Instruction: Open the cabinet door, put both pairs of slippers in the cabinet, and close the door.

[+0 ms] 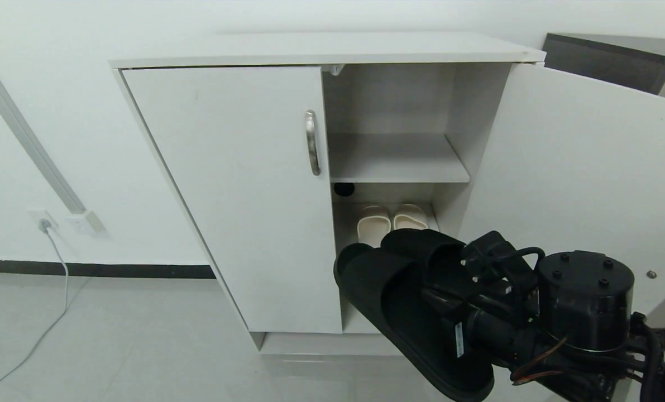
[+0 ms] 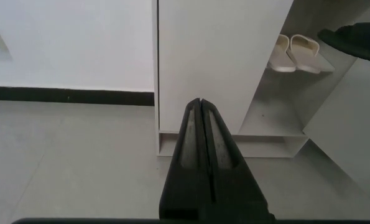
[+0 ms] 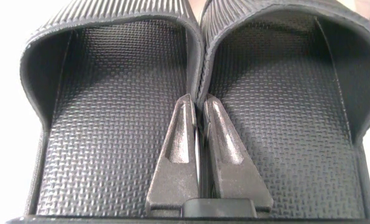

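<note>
Right claw [image 3: 197, 102] pinches black slippers [image 1: 399, 290] lying lengthwise ahead of it, toes toward cabinet [image 1: 310, 53]; left claw [image 2: 200, 106] pressed together.

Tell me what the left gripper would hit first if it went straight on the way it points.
Probably the closed cabinet door, near its lower part; the left gripper aims at it, though depth is unclear.

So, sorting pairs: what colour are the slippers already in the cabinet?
Those slippers are cream-white; head view shows best.
</note>
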You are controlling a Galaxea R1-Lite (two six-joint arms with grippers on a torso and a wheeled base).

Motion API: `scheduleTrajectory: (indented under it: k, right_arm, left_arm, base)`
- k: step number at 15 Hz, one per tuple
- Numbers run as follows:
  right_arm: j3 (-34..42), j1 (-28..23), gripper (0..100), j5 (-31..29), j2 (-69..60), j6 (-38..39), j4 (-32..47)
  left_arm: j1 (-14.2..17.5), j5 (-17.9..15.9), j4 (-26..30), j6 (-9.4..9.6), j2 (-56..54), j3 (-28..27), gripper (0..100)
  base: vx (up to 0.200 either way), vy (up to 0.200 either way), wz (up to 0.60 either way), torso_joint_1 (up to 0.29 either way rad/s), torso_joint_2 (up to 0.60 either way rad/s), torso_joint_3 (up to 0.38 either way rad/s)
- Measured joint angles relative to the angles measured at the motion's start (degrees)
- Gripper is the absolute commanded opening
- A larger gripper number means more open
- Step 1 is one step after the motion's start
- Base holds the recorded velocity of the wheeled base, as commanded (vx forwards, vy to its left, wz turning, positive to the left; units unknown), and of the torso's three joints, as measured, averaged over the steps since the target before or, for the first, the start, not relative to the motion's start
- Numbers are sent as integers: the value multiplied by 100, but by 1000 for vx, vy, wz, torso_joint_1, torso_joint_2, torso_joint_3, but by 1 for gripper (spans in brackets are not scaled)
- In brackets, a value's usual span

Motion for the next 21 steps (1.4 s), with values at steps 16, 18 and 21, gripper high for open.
scheduleTrajectory:
  k: [16,18,21]
  right_arm:
    - [-717,299,0,-1446,837,-101,-216]
    - [-1585,321,0,-2075,1020,156,739]
    - [-2800,445,0,-2756,1115,627,2493]
  left_arm:
    - [0,-9,-4,82,0,0,0]
    - [-5,-9,-6,82,0,0,0]
    - [0,-9,-4,82,0,0,0]
  base:
    - [0,0,0,0,14,15]
    - [0,0,0,0,0,0]
    - [0,0,0,0,0,0]
